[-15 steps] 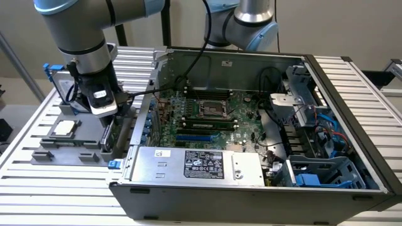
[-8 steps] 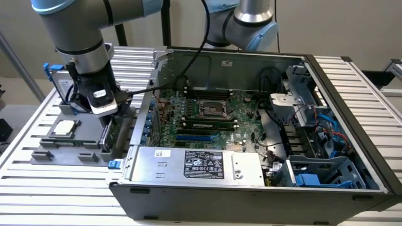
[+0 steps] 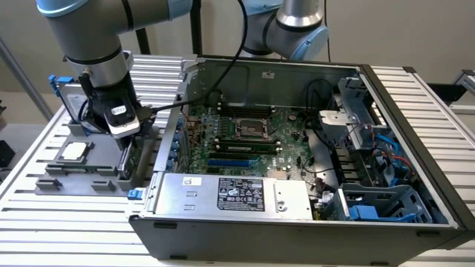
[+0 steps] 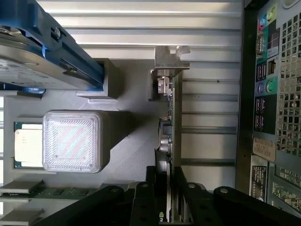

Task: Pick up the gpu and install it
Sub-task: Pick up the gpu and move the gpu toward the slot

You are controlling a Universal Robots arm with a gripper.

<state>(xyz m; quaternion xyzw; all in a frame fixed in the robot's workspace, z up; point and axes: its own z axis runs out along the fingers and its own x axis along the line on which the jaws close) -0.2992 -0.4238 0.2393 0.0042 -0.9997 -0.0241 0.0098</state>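
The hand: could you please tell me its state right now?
The hand is closed on the gpu, which stands on edge.

Showing case (image 3: pixel 297 245) lying open on slatted table (image 3: pixel 59 222), exposing motherboard (image 3: pixel 290 150) and power supply (image 3: pixel 230 194); beside it, holder (image 3: pixel 74 178) carrying drive (image 3: pixel 67 94) and chip (image 3: pixel 77 150).

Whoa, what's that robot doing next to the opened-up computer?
A robot arm is working beside an open computer. Its gripper is down over the graphics card, which stands on its edge in a gray holder on the exterior view's left of the computer. The card is not in the computer yet.
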